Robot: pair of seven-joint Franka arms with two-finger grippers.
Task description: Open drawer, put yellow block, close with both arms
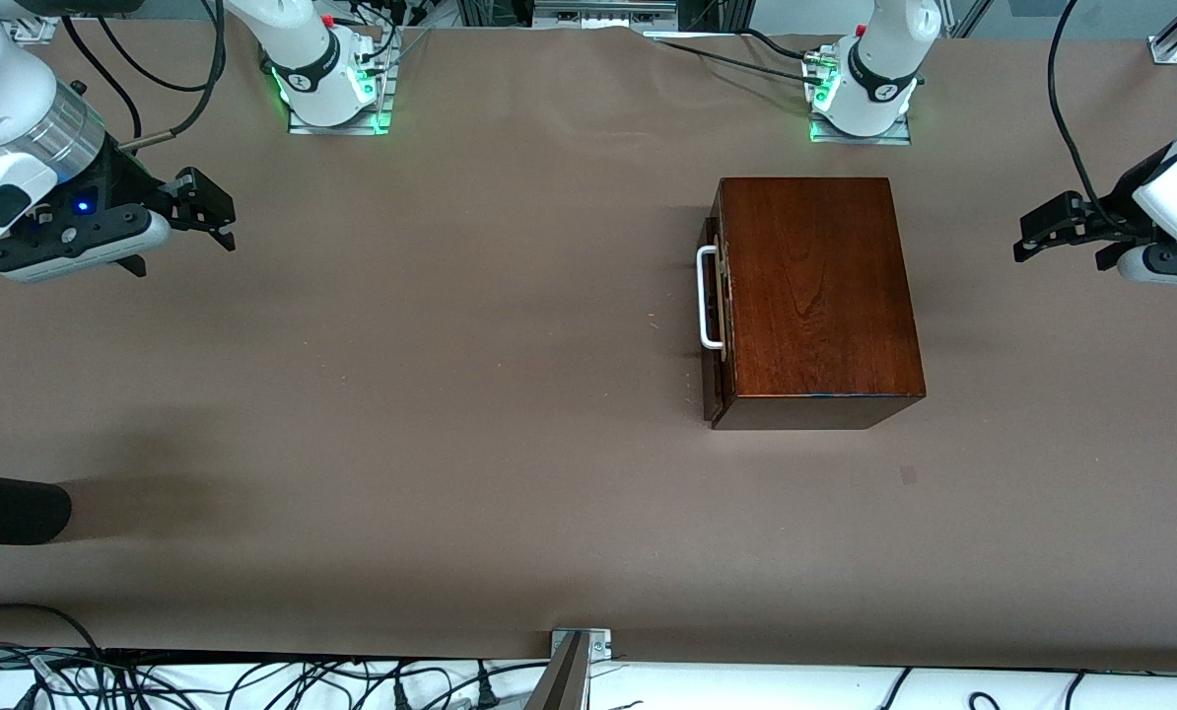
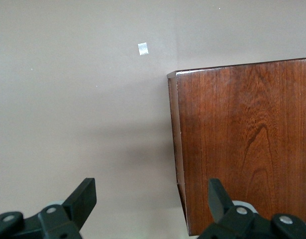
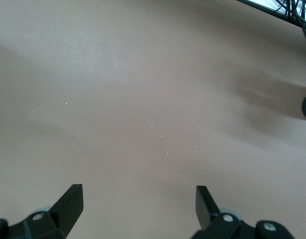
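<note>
1. A glossy, mahogany-coloured rectangular wooden box (image 1: 815,296) with clear lengthwise grain sits on the matte brown table cover (image 1: 431,394), toward the left arm's end of the table.
2. The drawer (image 1: 717,306) in it is shut or nearly so. Its dark reddish-brown front faces the right arm's end and carries a white metal bar handle (image 1: 708,298), a slim rounded loop standing off the front.
3. No yellow block shows in any view.
4. The left gripper (image 1: 1027,237), black with two angular fingers, hangs over the table cover near the left arm's end, apart from the box. The left wrist view shows its fingers (image 2: 82,200) spread wide with nothing between them, and the box's smooth top (image 2: 242,144) below.
5. The right gripper (image 1: 216,212), likewise black, hangs over bare cover at the right arm's end, well apart from the box. Its fingers (image 3: 70,201) stand wide and empty.
6. A dark rounded object (image 1: 7,506) lies at the edge of the front view, at the right arm's end; what it is cannot be told.
</note>
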